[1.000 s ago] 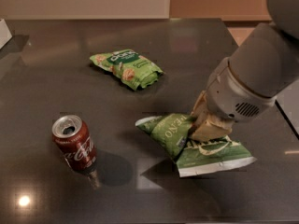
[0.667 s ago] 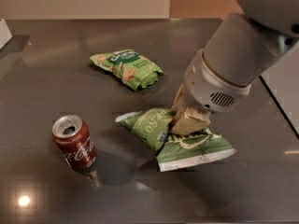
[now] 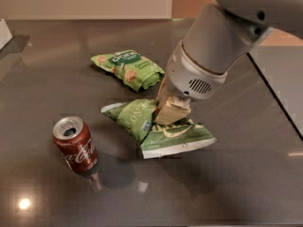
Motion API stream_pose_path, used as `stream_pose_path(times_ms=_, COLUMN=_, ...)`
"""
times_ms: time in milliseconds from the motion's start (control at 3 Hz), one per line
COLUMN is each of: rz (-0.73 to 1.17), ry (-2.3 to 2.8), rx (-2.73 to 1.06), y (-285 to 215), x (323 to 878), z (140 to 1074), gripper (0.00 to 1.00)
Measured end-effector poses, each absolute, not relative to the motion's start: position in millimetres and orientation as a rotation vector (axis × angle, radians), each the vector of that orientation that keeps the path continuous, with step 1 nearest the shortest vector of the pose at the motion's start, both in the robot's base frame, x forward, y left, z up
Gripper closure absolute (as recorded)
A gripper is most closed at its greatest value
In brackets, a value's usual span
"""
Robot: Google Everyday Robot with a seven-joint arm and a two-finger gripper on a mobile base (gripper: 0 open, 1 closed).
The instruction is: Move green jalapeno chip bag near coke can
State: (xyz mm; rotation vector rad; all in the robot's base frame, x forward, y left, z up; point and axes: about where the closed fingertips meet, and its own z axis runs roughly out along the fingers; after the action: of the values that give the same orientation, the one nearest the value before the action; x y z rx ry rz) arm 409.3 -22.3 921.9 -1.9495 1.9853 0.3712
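Observation:
The green jalapeno chip bag [image 3: 147, 124] hangs crumpled and folded above the middle of the dark table, its silvery end pointing front right. My gripper [image 3: 171, 111] comes down from the upper right and is opening at the bag's middle, its tan fingers [image 3: 165, 109] releasing the fold. The coke can [image 3: 75, 146] stands tilted at the front left, open top showing, a short gap to the left of the bag's near corner.
A smaller light-green snack bag [image 3: 129, 69] with a dark green label lies just behind the gripper. A white object [image 3: 4, 32] sits at the far left edge. The table's right edge [image 3: 277, 98] runs diagonally beside the arm.
My gripper has carried the green chip bag leftward, closer to the coke can. The can and the small snack bag have not moved.

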Motion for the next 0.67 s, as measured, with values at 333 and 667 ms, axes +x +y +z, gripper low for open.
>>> stream_pose_path(times_ms=333, rz=0.407, ry=1.972, rx=-1.947, y=-13.9, x=415.7, z=916.2, gripper=0.37)
stream_pose_path(times_ms=667, rz=0.444, ry=1.956, rx=-1.953, y=-1.6, x=414.5, z=912.0, gripper=0.13)
